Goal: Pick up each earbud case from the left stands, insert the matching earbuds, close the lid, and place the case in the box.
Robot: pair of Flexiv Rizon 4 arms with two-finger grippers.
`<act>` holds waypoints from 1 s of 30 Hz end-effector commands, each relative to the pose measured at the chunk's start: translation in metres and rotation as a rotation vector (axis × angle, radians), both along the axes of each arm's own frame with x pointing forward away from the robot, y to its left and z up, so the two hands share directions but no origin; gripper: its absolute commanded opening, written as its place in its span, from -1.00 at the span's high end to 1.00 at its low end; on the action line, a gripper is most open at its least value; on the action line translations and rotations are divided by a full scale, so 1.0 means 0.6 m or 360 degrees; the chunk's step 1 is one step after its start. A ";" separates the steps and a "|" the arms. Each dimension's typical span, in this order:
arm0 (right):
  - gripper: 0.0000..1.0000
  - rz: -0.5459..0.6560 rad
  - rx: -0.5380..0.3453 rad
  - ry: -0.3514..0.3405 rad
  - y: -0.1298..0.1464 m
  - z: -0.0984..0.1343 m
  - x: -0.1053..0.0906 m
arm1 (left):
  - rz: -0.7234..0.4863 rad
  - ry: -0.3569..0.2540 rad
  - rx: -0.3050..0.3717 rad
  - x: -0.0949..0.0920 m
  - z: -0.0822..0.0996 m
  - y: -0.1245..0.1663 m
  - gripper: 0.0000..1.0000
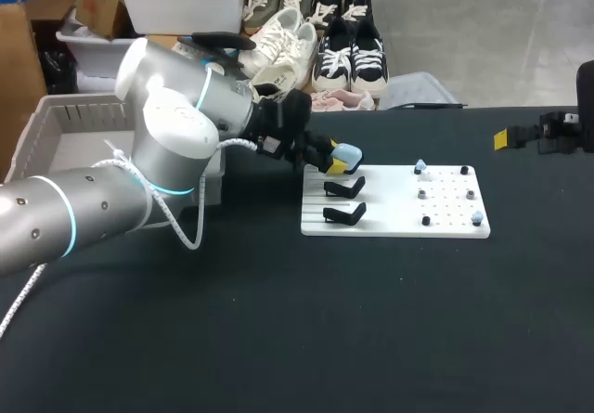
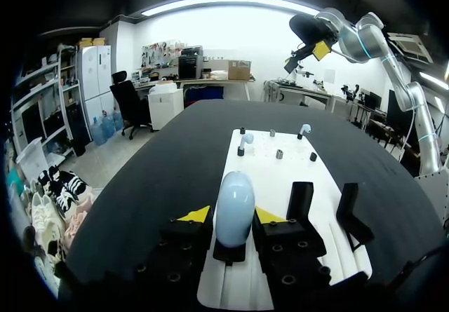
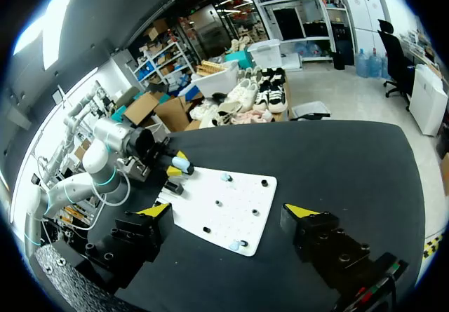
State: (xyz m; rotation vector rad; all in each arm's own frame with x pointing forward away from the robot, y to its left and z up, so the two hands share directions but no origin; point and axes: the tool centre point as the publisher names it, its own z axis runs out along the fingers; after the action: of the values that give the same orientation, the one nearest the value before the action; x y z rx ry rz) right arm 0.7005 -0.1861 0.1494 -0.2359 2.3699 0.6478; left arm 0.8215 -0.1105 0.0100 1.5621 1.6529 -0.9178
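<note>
Early days by the look of it: left gripper (image 2: 233, 215) is pinching the light blue earbud case (image 1: 347, 156) on its rear stand (image 2: 229, 251), right gripper (image 3: 230, 212) hangs spread wide, earbuds (image 1: 420, 165) on the white board (image 1: 399, 220), no case showing in the box (image 1: 74, 114).

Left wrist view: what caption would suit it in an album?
Left gripper flanking a pale blue earbud case upright on its black stand, on the white board.
</note>
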 end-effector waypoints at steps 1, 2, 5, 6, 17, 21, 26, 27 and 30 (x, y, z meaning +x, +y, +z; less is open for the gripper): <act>-1.00 0.0001 -0.0001 0.0001 0.000 0.000 0.001 | -0.0008 0.0006 0.0000 0.004 -0.002 0.000 0.23; -1.00 0.0001 -0.0001 0.0001 0.000 0.000 0.001 | -0.0008 0.0006 -0.0001 0.003 -0.002 0.000 0.22; -1.00 0.0001 -0.0001 0.0001 0.000 0.000 0.001 | -0.0007 0.0008 -0.0003 0.002 -0.002 0.001 0.24; -1.00 0.0001 -0.0001 0.0001 0.000 0.000 0.001 | -0.0006 0.0009 -0.0004 0.002 -0.003 0.001 0.24; -1.00 0.0001 -0.0001 0.0001 0.000 0.000 0.001 | -0.0001 0.0006 -0.0010 -0.001 -0.002 0.003 0.46; -1.00 0.0001 -0.0001 0.0001 0.000 0.000 0.001 | 0.0001 0.0009 -0.0010 -0.001 -0.003 0.003 0.50; -1.00 0.0001 -0.0001 0.0001 0.000 0.000 0.001 | -0.0003 0.0011 -0.0009 -0.001 -0.004 0.002 0.62; -1.00 0.0001 -0.0001 0.0001 0.000 0.000 0.001 | -0.0003 0.0010 -0.0009 -0.001 -0.004 0.002 0.67; -1.00 0.0001 -0.0001 0.0001 0.000 0.000 0.001 | -0.0003 0.0010 -0.0012 -0.002 -0.004 0.002 1.00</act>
State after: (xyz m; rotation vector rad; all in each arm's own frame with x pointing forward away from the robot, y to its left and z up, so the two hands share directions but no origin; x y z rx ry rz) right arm 0.7005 -0.1861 0.1494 -0.2359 2.3699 0.6478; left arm 0.8208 -0.1091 0.0093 1.5572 1.6530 -0.9268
